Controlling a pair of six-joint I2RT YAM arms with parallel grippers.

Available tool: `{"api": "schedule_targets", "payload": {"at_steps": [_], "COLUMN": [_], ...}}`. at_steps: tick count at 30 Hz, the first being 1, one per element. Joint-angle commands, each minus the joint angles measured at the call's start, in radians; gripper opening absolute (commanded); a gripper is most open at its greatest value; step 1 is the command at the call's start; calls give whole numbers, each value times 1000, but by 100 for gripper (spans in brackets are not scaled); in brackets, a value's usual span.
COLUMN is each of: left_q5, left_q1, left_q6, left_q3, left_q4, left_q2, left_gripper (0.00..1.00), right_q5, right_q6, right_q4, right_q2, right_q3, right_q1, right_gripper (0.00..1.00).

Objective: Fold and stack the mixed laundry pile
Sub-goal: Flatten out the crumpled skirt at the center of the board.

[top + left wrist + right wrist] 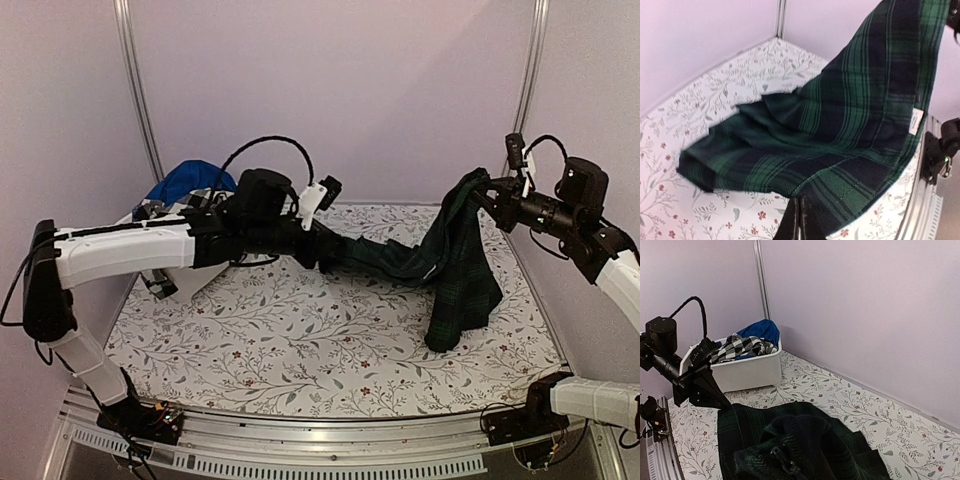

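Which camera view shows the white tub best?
Right wrist view: the white tub shows nearly whole. In the top external view the left arm hides most of it. The left wrist view misses it.

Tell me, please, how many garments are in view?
3: the tartan garment stretched between the left gripper and the right gripper; the checked shirt and the blue garment in the white tub. More may be hidden beneath those.

Nothing actually readable here tbh; only candidate is a small white tag [915,122] on the edge of the tartan garment [840,150]; print's too tiny to make out.
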Motion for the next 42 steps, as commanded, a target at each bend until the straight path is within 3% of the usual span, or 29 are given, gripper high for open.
{"api": "schedule_targets", "payload": {"at_steps": [1, 7, 13, 17, 21, 24, 27, 31, 36, 38, 39, 42], "left_q5": [-35, -50, 102, 224, 265, 257, 240, 275, 351, 337, 372, 377], "left_q1": [-1, 43, 281, 433, 506, 525, 527, 525, 466, 431, 427, 412], "left_q6": [36, 37, -51, -111, -117, -95, -55, -34, -6, -2, -9, -12], "left_q3": [51, 158, 294, 563, 986, 1065, 899, 415, -88, -186, -213, -302], "left_q4": [35, 44, 112, 162, 4, -16, 19, 172, 276, 235, 191, 70], "left_q2": [-128, -139, 25, 235, 457, 459, 345, 127, -45, -57, -50, -74], "left_gripper": [0, 0, 0, 0, 0, 0, 0, 0, 0, 0, 2, 35], "right_q5": [-48, 46, 181, 172, 111, 43, -70, -176, -143, -120, -94, -79], "right_q6": [10, 4, -59, -76, -85, -137, -185, -291, -340, -321, -320, -316], "right_q4": [82, 151, 238, 282, 282, 271, 262, 154, 71, 52, 39, -11], "right_q2": [-57, 3, 215, 419, 598, 677, 681, 617, 393, 305, 274, 214], "right_q3": [118, 197, 272, 431, 650, 759, 757, 589, 203, 95, 83, 133], "right_q1": [4, 3, 0, -36, -77, -82, -82, -63, -10, -1, 8, 15], "right_gripper": [3, 4, 4, 4, 5, 5, 5, 10, 61, 94, 98, 99]}}
